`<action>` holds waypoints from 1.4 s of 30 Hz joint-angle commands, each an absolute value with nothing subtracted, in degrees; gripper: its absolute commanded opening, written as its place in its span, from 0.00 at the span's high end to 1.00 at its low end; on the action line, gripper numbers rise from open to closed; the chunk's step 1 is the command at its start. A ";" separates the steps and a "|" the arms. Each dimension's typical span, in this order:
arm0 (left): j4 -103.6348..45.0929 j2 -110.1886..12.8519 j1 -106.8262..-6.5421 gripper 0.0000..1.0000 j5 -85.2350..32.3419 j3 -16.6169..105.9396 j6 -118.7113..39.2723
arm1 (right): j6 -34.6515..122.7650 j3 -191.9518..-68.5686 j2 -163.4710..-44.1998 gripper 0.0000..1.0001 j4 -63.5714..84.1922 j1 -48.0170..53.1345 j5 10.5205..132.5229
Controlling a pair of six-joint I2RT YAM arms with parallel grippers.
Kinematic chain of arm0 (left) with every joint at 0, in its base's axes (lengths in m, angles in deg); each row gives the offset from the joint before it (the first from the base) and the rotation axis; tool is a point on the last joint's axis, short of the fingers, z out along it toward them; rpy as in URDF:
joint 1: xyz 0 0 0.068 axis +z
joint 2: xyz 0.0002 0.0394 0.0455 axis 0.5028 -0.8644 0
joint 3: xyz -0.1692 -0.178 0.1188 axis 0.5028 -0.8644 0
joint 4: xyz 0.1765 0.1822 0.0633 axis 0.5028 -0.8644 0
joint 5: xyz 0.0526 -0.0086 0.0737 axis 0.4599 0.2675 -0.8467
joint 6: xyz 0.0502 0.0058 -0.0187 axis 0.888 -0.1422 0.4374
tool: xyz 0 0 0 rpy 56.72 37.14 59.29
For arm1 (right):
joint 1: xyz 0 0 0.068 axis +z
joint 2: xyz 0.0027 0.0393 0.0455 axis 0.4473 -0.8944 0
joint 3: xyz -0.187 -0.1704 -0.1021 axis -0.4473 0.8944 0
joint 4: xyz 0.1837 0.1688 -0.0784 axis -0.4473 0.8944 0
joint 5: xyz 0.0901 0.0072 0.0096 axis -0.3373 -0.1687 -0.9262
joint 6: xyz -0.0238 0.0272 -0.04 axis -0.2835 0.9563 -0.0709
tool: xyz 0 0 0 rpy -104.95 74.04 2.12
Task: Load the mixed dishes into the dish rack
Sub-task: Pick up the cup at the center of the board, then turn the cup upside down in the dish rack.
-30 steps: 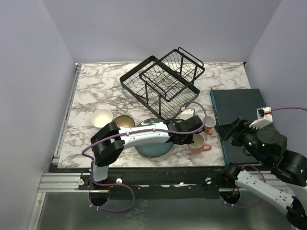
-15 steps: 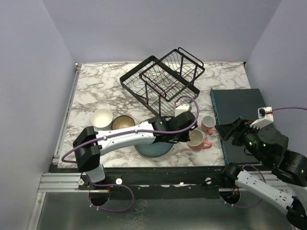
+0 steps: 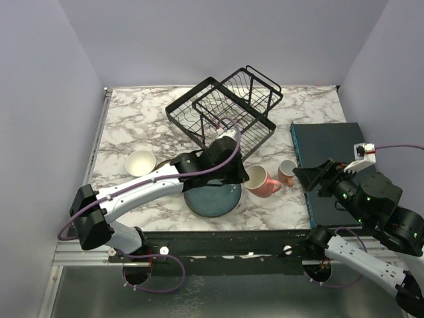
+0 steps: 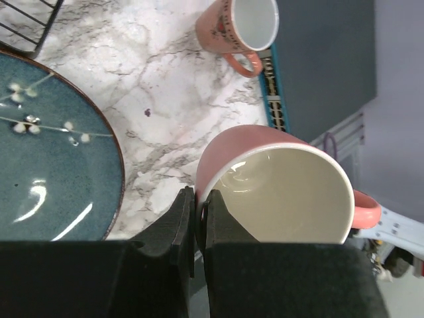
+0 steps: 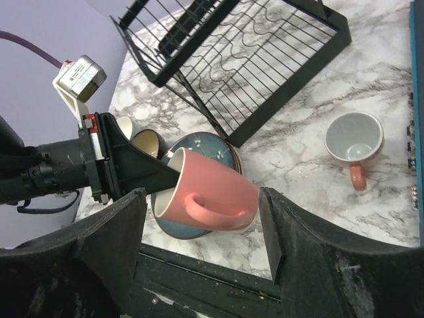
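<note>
My left gripper (image 3: 244, 177) is shut on the rim of a pink mug (image 3: 263, 181), one finger inside and one outside. It holds the mug tipped on its side above the table, just right of the dark teal plate (image 3: 211, 201). In the left wrist view the gripper (image 4: 197, 205) pinches the mug (image 4: 278, 179). A second pink mug (image 3: 287, 171) stands upright on the marble. The black wire dish rack (image 3: 192, 133) sits behind, with nothing in it. My right gripper (image 3: 310, 177) hovers open to the right, apart from both mugs, holding nothing.
A white bowl (image 3: 140, 162) sits left of the plate, and a dark bowl with a tan inside (image 5: 149, 141) is beside it. The flat teal slab (image 3: 331, 159) lies at the right, under the right arm. Purple walls close in the table on three sides.
The left arm has lifted the pink mug off the table and swung back and left with it, toward the rack. The right arm has barely shifted.
</note>
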State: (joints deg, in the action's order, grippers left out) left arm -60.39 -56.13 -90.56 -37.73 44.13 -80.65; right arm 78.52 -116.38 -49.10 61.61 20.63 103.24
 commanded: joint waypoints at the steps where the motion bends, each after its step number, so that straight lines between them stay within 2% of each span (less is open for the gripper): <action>1: -52.48 -49.11 -88.60 1.00 -29.38 42.35 -82.51 | 73.43 -115.09 -49.60 0.25 55.56 20.90 98.75; 12: -39.41 -37.89 -80.28 1.00 -16.59 30.98 -87.74 | 64.68 -108.73 -47.67 0.22 41.66 20.89 91.12; 19: -24.50 -34.15 -70.34 1.00 -4.42 21.71 -96.68 | 58.28 -103.17 -48.04 0.17 31.43 20.87 85.12; 27: -13.10 -32.51 -62.60 1.00 4.95 17.11 -104.69 | 48.93 -95.31 -48.73 0.15 14.56 20.85 80.34; 42: 1.27 -29.78 -57.08 1.00 12.02 12.13 -116.40 | 35.26 -83.37 -50.60 0.11 -12.23 20.89 61.35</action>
State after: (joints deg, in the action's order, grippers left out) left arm -10.14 -31.74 -57.82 7.68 12.79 -110.18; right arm 40.75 -85.87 -51.00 -2.23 20.63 69.88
